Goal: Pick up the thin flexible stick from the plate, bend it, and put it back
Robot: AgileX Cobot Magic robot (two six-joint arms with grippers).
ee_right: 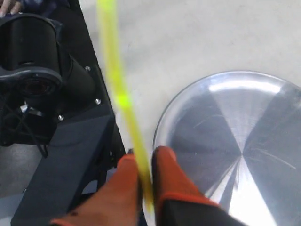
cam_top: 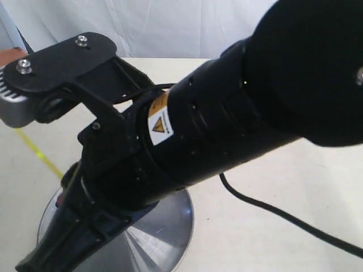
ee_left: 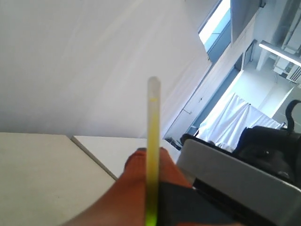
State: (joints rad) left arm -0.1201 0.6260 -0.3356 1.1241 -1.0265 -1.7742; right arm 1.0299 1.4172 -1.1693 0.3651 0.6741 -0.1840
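Note:
The thin yellow-green stick (ee_right: 123, 101) is held off the plate by both grippers. In the right wrist view my right gripper (ee_right: 145, 169) is shut on one part of it, the orange fingers (ee_right: 169, 174) pinching it just beside the rim of the shiny silver plate (ee_right: 235, 136). My left gripper (ee_left: 151, 165) is shut on another part, and the free end of the stick (ee_left: 153, 122) stands straight up past its tips. In the exterior view a short stretch of the stick (cam_top: 39, 152) shows at the left, above the plate (cam_top: 167, 232). My right gripper's tips are hidden there.
A thick black arm (cam_top: 238, 124) crosses most of the exterior view close to the camera, with a black cable (cam_top: 283, 218) trailing over the pale table. A black robot base (ee_right: 42, 94) stands next to the plate. White curtains hang behind.

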